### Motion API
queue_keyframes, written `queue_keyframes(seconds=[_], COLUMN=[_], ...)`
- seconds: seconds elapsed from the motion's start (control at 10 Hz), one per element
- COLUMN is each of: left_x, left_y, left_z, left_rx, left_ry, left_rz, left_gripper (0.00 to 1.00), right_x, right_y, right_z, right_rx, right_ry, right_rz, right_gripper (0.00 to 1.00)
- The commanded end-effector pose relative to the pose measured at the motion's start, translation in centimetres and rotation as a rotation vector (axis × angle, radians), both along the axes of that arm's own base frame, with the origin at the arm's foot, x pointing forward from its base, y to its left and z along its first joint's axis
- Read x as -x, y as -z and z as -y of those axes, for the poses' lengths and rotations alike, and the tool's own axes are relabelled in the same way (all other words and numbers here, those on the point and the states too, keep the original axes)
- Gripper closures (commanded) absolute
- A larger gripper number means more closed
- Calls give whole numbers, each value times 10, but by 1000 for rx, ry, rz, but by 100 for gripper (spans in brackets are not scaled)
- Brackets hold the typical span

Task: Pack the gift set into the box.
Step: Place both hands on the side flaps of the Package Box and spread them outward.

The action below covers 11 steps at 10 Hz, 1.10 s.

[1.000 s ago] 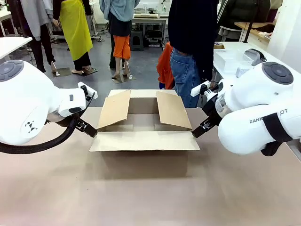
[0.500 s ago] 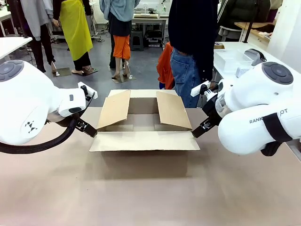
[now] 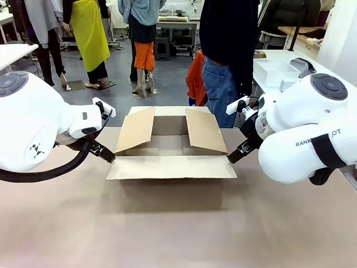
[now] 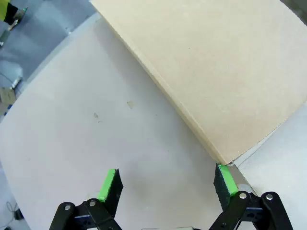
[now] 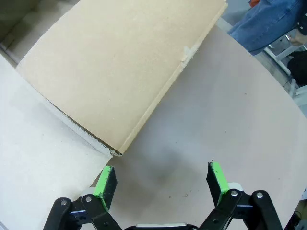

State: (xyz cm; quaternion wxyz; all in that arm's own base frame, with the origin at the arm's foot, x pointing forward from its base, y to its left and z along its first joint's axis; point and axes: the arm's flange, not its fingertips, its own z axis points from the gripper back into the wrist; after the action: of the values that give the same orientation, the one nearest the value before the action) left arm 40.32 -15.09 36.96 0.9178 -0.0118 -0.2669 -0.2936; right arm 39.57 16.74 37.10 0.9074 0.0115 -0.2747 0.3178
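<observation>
Front view leaves the box (image 3: 170, 167) interior partly hidden; left gripper (image 4: 166, 175) and right gripper (image 5: 160, 168) gape wide, empty.

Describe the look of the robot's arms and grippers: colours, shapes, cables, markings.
Left arm and right arm: rounded white shells, grey joint caps. A black cable loops under the left; black lettering and a black strap mark the right. Left gripper and right gripper: black fingers, green pads.

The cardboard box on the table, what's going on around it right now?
The box sits open on the table, with its near flap folded out flat. The left gripper and right gripper hover open at its near corners, holding nothing. A person stands at the far side.
</observation>
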Motion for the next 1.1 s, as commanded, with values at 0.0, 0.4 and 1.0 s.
queue_keyframes(seconds=[0.0,0.4,1.0], left_x=[0,28,93], left_y=[0,-24,-70], left_z=[0,-25,-195], left_rx=[0,-28,627], left_ry=[1,89,13], left_rz=[2,-122,63], left_gripper=[0,0,0], right_x=[0,29,90], right_y=[0,-13,-81], right_z=[0,16,177], right_rx=[-1,79,-614], right_ry=[0,-13,287], right_rz=[0,-109,-119], right_gripper=[0,0,0])
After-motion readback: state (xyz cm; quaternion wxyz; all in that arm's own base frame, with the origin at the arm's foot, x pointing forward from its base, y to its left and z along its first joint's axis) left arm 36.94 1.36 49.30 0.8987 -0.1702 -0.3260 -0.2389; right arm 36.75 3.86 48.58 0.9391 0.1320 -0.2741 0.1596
